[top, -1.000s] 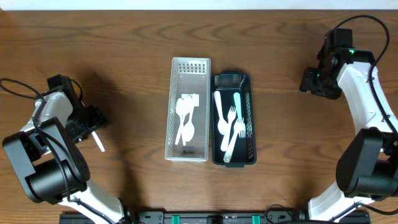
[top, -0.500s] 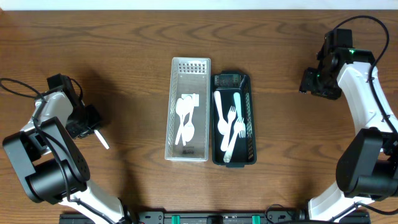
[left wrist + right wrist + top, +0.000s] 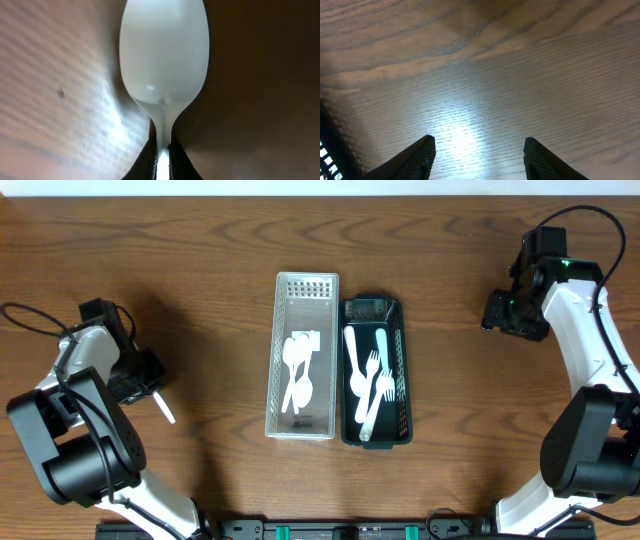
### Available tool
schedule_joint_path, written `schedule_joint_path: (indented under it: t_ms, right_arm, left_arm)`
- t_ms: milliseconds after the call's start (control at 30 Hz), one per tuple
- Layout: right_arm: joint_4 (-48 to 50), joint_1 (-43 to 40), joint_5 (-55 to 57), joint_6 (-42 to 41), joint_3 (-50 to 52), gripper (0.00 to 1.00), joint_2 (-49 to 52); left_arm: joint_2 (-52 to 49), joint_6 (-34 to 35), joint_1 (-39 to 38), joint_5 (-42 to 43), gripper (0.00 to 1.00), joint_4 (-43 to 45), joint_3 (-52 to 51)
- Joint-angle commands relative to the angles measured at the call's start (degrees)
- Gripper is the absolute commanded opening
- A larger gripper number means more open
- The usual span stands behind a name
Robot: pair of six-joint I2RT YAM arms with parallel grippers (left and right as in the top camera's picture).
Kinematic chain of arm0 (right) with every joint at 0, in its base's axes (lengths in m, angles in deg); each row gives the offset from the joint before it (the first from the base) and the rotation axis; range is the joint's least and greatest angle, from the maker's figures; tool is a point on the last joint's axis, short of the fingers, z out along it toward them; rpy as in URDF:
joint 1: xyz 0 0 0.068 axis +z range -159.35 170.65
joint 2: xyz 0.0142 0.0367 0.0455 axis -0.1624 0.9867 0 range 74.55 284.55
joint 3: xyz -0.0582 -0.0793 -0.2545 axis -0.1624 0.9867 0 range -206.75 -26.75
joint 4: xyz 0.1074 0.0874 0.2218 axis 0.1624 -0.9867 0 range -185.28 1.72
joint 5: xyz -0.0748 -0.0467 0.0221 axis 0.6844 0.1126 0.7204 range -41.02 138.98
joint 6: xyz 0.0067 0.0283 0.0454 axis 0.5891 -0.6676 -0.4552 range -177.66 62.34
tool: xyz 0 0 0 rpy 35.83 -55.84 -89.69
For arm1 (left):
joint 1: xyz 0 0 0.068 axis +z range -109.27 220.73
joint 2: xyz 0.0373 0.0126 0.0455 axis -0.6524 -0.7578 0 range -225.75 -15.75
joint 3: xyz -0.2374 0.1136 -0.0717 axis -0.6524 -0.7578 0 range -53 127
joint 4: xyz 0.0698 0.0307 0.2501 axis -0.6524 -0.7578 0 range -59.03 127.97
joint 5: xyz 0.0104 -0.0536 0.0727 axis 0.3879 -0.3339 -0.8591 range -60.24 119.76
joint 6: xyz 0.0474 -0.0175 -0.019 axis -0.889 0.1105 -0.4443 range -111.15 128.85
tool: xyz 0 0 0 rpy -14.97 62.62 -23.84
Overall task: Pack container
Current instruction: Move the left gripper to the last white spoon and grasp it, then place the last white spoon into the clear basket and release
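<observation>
Left side of the bench point(image 3: 210, 250): the left fingers point(image 3: 147, 384) are closed on the handle of a white spoon point(image 3: 163, 408). The spoon sticks out from them toward the near right and lies well apart from both trays. In the left wrist view the handle is pinched tight at the bottom edge and the bowl point(image 3: 164, 50) fills the upper centre, hollow side facing the camera, with blurred wood grain behind. I cannot tell whether the spoon touches the bench.

Centre: a clear tray point(image 3: 306, 283) sits with its long axis running away from the robot. Several white spoons point(image 3: 298, 370) lie lengthwise in its middle. A black tray point(image 3: 372, 308) stands just beside its right wall, same orientation. It holds white forks point(image 3: 372, 376) lying lengthwise, partly overlapping.

Right side: the right fingers point(image 3: 496, 313) are over bare bench, well apart from the black tray. In the right wrist view both tips show spread wide, with only wood grain between them and nothing held.
</observation>
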Motion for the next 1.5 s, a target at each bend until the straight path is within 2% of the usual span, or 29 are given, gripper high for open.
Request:
schedule_joint_path:
  t_ms: [0, 233, 400, 500, 733, 1100, 1167, 1233, 1367, 1467]
  right_arm:
    - [0.2, -0.3, 0.4, 0.5, 0.3, 0.6, 0.2]
    - [0.6, -0.3, 0.4, 0.5, 0.3, 0.6, 0.2]
    - [1.3, -0.3, 0.4, 0.5, 0.3, 0.6, 0.2]
    - [1.5, -0.3, 0.4, 0.5, 0.3, 0.6, 0.2]
    - [2.3, -0.3, 0.4, 0.4, 0.3, 0.6, 0.2]
    - [2.2, -0.3, 0.4, 0.5, 0.3, 0.61, 0.2]
    - [2.2, -0.3, 0.4, 0.5, 0.3, 0.61, 0.2]
    - [2.3, -0.3, 0.4, 0.5, 0.3, 0.61, 0.2]
    - [3.7, -0.3, 0.4, 0.5, 0.3, 0.62, 0.2]
    - [7.1, -0.3, 0.4, 1.2, 0.2, 0.66, 0.1]
  left_arm:
    - [3.2, -0.2, -2.7, -1.5, 0.06, -3.7, 2.2]
    - [16.7, -0.2, -14.0, -1.5, 0.06, -11.8, 8.1]
    - [25.3, 0.3, -27.4, -1.5, 0.06, -12.4, 8.8]
    - [27.2, 2.5, -35.2, -1.6, 0.06, -12.3, 8.8]
    - [22.6, 5.1, -47.5, -1.7, 0.06, -8.8, 7.6]
    - [7.5, 5.0, -53.0, -1.7, 0.07, -4.3, 7.6]
    - [7.3, 5.0, -53.0, -1.7, 0.14, -4.1, 7.6]
    - [7.5, 4.9, -53.0, -1.7, 0.27, -3.5, 7.8]
    - [8.6, 2.1, -52.9, -2.2, 0.34, -3.3, 9.2]
    - [10.1, 0.9, -52.7, -5.9, 0.42, -3.2, 10.4]
